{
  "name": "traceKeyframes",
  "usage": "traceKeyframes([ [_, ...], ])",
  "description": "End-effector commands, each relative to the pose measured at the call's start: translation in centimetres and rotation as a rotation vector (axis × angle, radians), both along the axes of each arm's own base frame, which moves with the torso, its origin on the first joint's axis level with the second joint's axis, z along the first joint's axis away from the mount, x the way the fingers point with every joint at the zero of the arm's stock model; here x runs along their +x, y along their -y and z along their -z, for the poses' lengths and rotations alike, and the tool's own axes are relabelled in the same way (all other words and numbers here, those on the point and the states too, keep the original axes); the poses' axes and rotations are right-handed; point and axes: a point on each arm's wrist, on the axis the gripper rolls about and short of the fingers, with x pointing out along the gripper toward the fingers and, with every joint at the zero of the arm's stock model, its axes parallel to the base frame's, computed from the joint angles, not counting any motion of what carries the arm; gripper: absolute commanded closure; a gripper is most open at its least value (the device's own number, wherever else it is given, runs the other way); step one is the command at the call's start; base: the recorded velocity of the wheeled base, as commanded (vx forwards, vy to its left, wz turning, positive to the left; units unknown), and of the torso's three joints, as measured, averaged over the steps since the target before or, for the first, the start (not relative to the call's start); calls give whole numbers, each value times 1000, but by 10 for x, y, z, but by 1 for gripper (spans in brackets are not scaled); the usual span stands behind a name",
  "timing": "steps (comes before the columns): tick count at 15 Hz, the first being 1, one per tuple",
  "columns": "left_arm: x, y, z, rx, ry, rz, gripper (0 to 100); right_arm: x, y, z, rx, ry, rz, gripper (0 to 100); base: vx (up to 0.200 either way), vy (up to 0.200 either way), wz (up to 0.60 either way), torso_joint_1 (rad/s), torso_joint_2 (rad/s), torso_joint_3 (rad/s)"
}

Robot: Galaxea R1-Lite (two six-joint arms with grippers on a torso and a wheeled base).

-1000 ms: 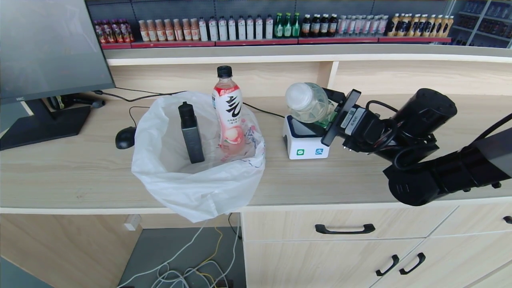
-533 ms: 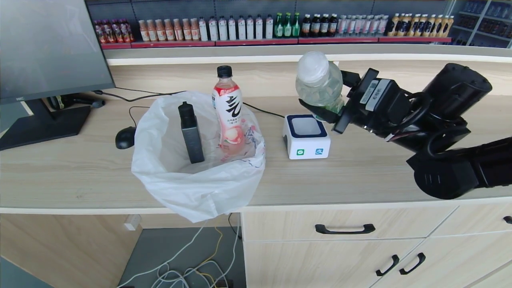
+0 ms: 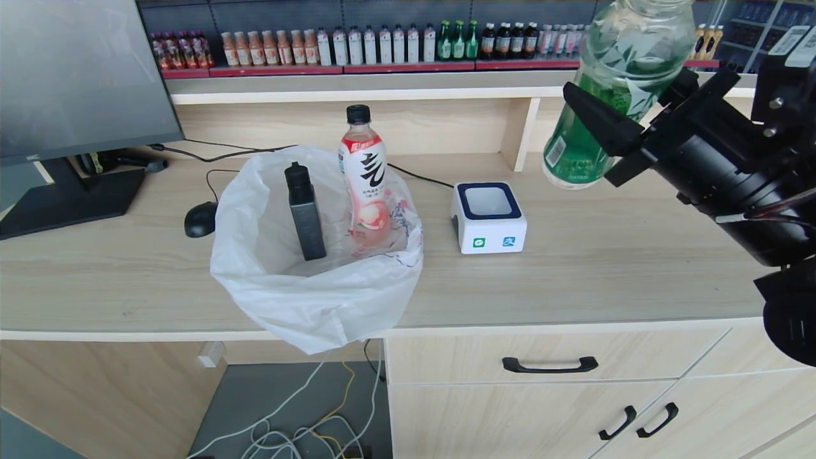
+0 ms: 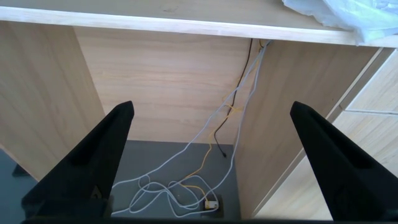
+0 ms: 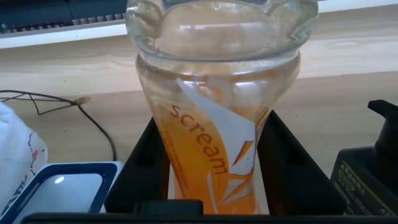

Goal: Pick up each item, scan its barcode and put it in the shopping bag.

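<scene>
Left gripper (image 4: 211, 155): parked low, in front of and below the worktop (image 3: 574, 274) edge. Fingers (image 4: 106, 149) spread wide, nothing between them.

Right gripper (image 3: 637, 95): high above the right part of the worktop. Fingers closed on the body of the green-labelled bottle (image 3: 574, 146), one on each side. The bottle is tilted, base down toward the robot's left, neck running out past the top of the head view. A barcode patch (image 3: 556, 151) shows on the label near the base. In the right wrist view the bottle (image 5: 214, 124) sits squarely between the fingers.

Step, as judged: bottle in hand, well clear of the scanner and to its right, so somewhere between scan and bagging. Whether the code has registered cannot be told.
- If not read, the barcode patch has to be turned down to the scanner window.
- If read, carry the bottle left across the scanner and lower it base-first into the bag.

Shopping bag (image 3: 306, 299): white plastic, mouth open, slumped over the front edge of the worktop. It holds a dark bottle (image 3: 304, 213) and a taller pink-labelled bottle (image 3: 363, 178), both upright, side by side. Free room looks to be on the near side of these. Risk: tipping the tall one.

Scanner (image 3: 488, 220): white box just right of the bag, window facing up.

Left of the bag: mouse (image 3: 199, 220), monitor (image 3: 76, 70).
</scene>
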Motion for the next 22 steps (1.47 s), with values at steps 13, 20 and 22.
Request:
traceKeyframes([
  [13, 0, 0, 0, 0, 0, 0, 0, -12, 17, 30, 434, -303, 117, 100, -15, 0, 0, 0, 0, 0],
  [20, 0, 0, 0, -2, 0, 0, 0, 2, 27, 42, 453, -349, 166, 100, 0, 114, 0, 0, 0, 1],
  [22, 0, 0, 0, -2, 0, 0, 0, 4, 28, 43, 453, -348, 170, 100, 0, 200, 0, 12, 7, 5],
])
